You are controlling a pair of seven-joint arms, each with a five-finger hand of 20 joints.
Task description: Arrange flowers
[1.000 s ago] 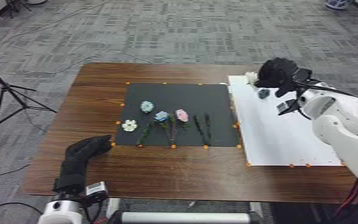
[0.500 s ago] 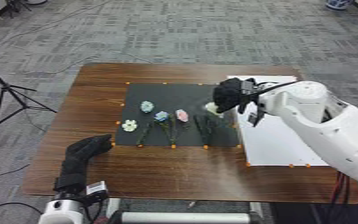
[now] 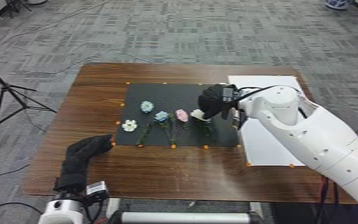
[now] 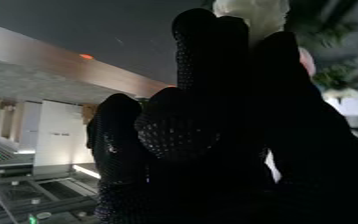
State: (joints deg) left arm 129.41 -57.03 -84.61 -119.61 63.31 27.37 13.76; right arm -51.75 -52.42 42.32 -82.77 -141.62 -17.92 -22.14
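- Right hand (image 3: 214,101), right of centre in the frame, over the right part of the black mat (image 3: 153,92); arm comes in from the right edge.
- Right hand's fingers curled in, gripping the cream-white flower (image 3: 198,114); right wrist view has its petals at the fingertips.
- Cream-white flower: near centre of the frame, just right of the pink flower (image 3: 182,115), at the upper end of the dark green stems (image 3: 206,131). Can't tell if it touches the mat.
- Left hand (image 3: 88,146) at lower left of the frame, over the table (image 3: 167,172), left of the mat's lower left corner; fingers loosely extended, holding nothing.
- Blue flower (image 3: 162,116) just left of the pink one, both on the mat.
- Pale teal flower (image 3: 147,106) on the mat, up and left of the blue one.
- Small white flower (image 3: 129,125) near the mat's left edge, below the teal one.
- White board (image 3: 269,147) right of the mat in the frame.
- Black tripod (image 3: 14,90) stands on the floor, far left.
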